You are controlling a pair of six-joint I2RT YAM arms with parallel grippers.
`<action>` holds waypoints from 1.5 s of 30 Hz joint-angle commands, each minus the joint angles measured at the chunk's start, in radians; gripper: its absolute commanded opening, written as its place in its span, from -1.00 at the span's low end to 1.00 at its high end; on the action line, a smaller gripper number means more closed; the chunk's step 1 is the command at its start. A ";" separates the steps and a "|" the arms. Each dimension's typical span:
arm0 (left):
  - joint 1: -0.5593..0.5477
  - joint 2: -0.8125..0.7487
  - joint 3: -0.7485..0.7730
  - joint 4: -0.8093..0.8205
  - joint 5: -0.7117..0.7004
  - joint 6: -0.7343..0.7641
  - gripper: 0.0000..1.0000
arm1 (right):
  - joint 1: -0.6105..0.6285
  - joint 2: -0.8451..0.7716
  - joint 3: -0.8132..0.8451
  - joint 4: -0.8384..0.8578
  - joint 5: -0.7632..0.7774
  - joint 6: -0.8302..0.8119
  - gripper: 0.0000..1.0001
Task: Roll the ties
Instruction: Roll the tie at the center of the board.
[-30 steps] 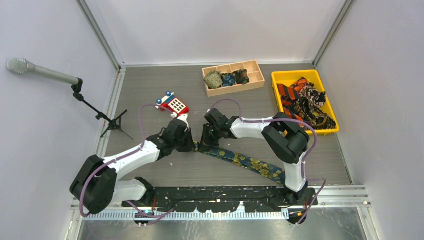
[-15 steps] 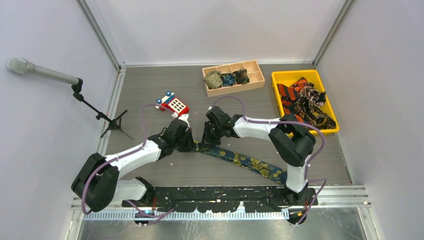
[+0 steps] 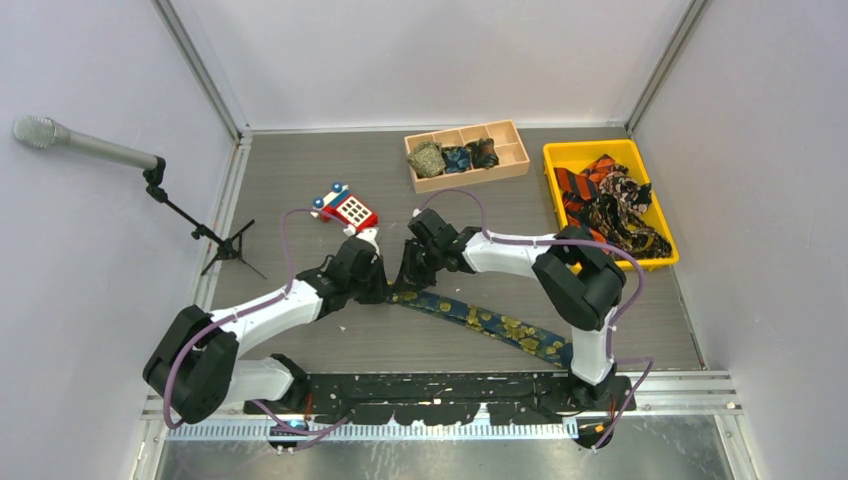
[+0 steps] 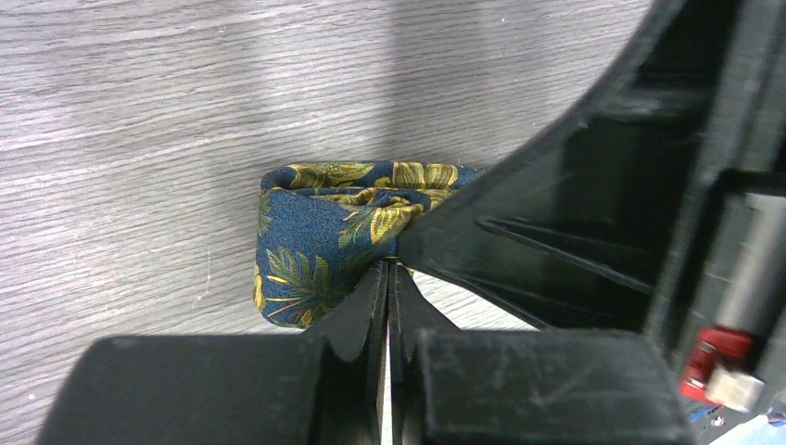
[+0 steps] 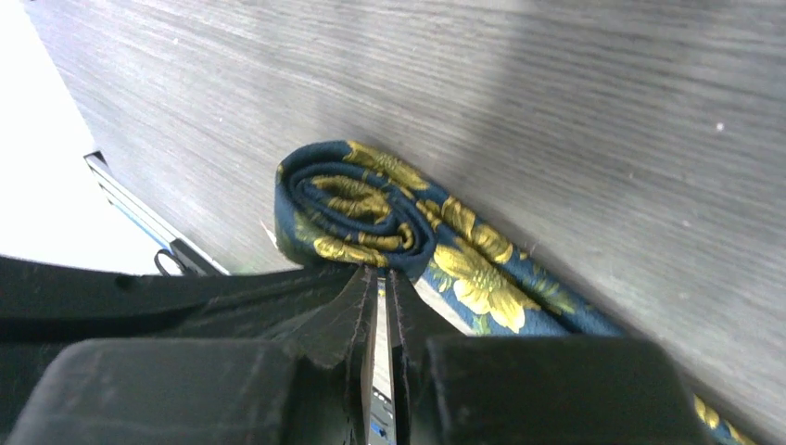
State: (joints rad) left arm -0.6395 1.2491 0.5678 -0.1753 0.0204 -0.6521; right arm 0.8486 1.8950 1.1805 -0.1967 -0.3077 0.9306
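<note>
Navy gold-flower fabric tie (image 3: 500, 325) part rolled. L fingers (image 4: 357, 311), R fingers (image 5: 343, 315) shut at coil (image 5: 357, 199), hold unclear. Nxt: roll along tail.

light: bright, even overhead | shadows: soft grey bands on surface (image 4: 139, 111), wrist views | glare: right-wrist left edge blown white | blur: left claw (image 4: 389, 269) base soft

Red-and-blue toy phone (image 3: 345, 208) w/ white keypad sits mid-table (image 3: 300, 170) — mic (image 3: 40, 132) on tripod stand (image 3: 225, 245) at left. Wooden divided tray (image 3: 470, 175) at back, yellow bin (image 3: 590, 148) just beside it, rt side.
</note>
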 commanded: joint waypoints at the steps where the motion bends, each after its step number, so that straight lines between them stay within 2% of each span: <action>1: 0.004 0.013 0.005 0.003 -0.011 -0.009 -0.97 | -0.002 0.048 0.046 0.045 -0.017 0.011 -0.72; 7: 0.004 -0.002 0.025 -0.021 0.010 -0.016 -0.95 | -0.002 0.073 0.042 0.046 -0.013 0.012 -0.72; 17: 0.014 -0.097 0.111 -0.169 -0.085 0.032 -0.66 | -0.003 0.091 0.040 0.029 -0.008 0.013 -0.72; 31: 0.070 0.047 0.097 -0.110 -0.048 0.083 -0.65 | -0.004 0.066 0.050 0.011 -0.010 0.012 -0.72; 39: 0.069 0.050 0.089 -0.104 -0.053 0.081 -0.67 | 0.003 -0.002 0.099 -0.043 -0.012 0.000 -0.72; 45: 0.069 0.054 0.083 -0.098 -0.051 0.072 -0.67 | 0.011 0.011 0.110 -0.040 -0.015 0.002 -0.72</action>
State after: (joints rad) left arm -0.5735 1.2922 0.6590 -0.2890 -0.0391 -0.5896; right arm 0.8478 1.9568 1.2518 -0.2298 -0.3325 0.9417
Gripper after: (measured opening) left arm 0.168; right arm 0.140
